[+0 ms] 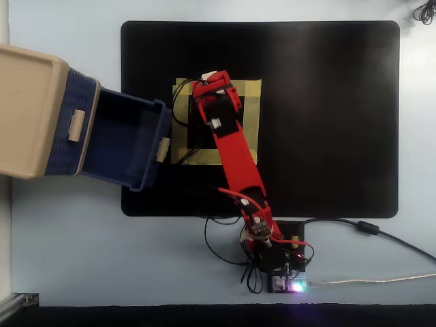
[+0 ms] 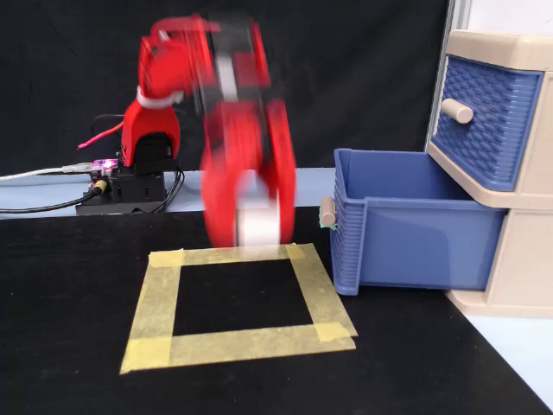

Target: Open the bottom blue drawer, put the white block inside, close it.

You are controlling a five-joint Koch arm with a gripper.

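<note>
The bottom blue drawer [image 1: 126, 139] [image 2: 415, 229] of the beige cabinet [image 1: 30, 112] [image 2: 518, 268] stands pulled out and open, and no object shows inside it. Its beige handle [image 2: 327, 213] faces the mat. My red gripper [image 1: 212, 77] [image 2: 251, 232] points down over the far edge of the yellow tape square [image 1: 248, 119] [image 2: 155, 303], left of the drawer in the fixed view. It is motion-blurred there. The white block [image 2: 257, 220] [image 1: 210, 75] shows between the jaws, so the gripper looks shut on it.
The upper blue drawer [image 2: 484, 121] is shut. A black mat [image 1: 327, 116] covers the table's middle. The arm's base [image 1: 276, 255] [image 2: 130, 177] with its cables stands at the mat's edge. A cable [image 1: 381, 235] runs off to the right in the overhead view.
</note>
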